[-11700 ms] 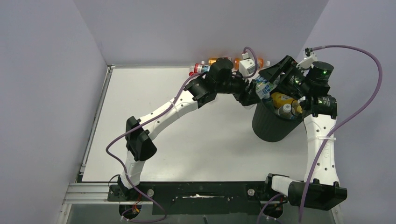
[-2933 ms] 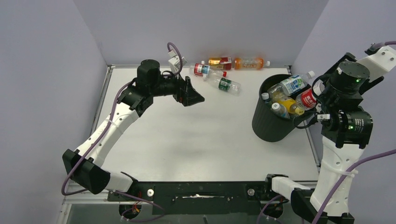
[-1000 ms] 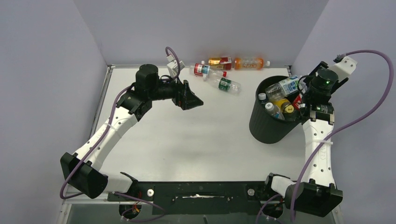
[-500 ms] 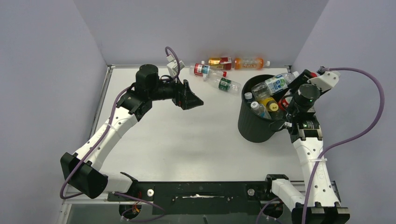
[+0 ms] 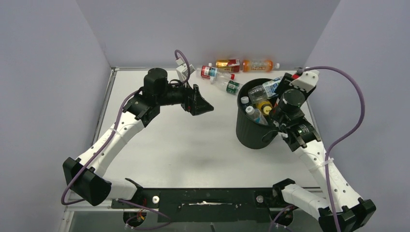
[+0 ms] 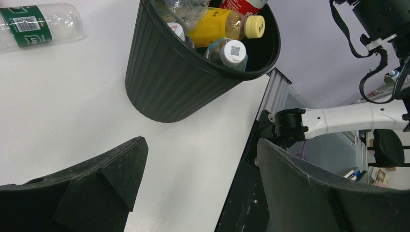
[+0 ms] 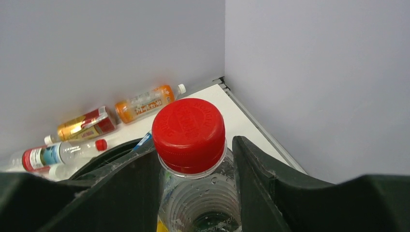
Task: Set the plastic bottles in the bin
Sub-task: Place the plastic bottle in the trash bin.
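Right gripper (image 7: 193,150) sits at the bin's mouth with its fingers (image 7: 270,183) pressed against both sides of a red-capped bottle (image 7: 189,128), so it looks clamped on that bottle, held upright just above the rim; the bin (image 5: 251,133) lies directly beneath it.

Over the last few seconds the bin has slid left across the table (image 5: 183,145), away from the right edge, and the right arm has travelled with it; its rim now lies just beside the green-labelled bottle (image 5: 233,87), where before the two were well apart. My reading is that this shortens the carry for the bottles left at the back and brings the bin nearer the left arm; the red-capped bottle is not yet let go.

Left gripper (image 6: 200,145) hangs above the table with its fingers wide apart and nothing between them, near where it was a second ago, aimed toward the bin.

Counted: one bin; four bottles outside it, all lying down near the back wall, namely the green-labelled bottle, a clear red-labelled bottle (image 5: 209,71), an amber bottle (image 5: 227,63) and an orange bottle (image 5: 258,64). Inside the bin at least five show, among them a yellow bottle (image 6: 212,26) and a blue-labelled bottle (image 5: 270,88); more may lie hidden below.
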Available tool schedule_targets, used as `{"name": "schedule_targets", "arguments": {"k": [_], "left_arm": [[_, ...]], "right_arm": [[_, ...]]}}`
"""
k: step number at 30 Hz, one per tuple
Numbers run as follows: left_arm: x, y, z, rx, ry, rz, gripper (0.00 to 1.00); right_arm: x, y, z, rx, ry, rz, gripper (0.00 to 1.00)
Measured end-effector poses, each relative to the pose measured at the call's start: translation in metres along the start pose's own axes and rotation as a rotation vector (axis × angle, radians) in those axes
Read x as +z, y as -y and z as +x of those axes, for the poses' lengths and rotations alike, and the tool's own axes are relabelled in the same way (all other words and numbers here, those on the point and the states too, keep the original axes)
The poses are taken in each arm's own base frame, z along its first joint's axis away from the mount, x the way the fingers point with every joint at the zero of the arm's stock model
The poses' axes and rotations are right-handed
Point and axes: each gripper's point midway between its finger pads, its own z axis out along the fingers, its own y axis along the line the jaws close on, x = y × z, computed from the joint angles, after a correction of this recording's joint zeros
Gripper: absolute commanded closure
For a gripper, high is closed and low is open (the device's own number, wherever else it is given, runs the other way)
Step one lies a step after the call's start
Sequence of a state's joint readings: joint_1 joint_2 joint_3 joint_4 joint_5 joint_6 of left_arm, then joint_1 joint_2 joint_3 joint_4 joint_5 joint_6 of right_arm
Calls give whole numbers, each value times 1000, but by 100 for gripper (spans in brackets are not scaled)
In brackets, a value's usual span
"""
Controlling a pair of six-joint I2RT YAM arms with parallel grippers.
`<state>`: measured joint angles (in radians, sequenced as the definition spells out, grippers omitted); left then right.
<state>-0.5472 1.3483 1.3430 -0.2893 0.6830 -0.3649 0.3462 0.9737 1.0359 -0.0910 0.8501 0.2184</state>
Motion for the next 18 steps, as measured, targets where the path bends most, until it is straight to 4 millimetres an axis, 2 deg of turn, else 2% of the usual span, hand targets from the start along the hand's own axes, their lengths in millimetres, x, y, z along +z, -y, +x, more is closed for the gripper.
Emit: {"name": "schedule_targets", "arguments": {"k": [6, 8, 10, 11, 13, 18], "left_arm": [[4, 3, 4, 1, -7, -10, 16], [6, 5, 5, 2, -10, -13, 16], [7, 6, 7, 1, -15, -15, 16], [8, 7, 9, 1, -18, -16, 16], [9, 9, 11, 0, -25, -21, 16], [12, 14, 16, 3, -35, -27, 16]], "right_arm": [[-21, -50, 7, -178, -11, -76, 52], [-25, -61, 9, -235, -10, -76, 51], [-26, -68, 13, -275, -15, -80, 45], [-27, -70, 14, -281, -15, -82, 40], [-29, -70, 13, -268, -15, -88, 37], [-39, -57, 23, -296, -49, -96, 23]]}}
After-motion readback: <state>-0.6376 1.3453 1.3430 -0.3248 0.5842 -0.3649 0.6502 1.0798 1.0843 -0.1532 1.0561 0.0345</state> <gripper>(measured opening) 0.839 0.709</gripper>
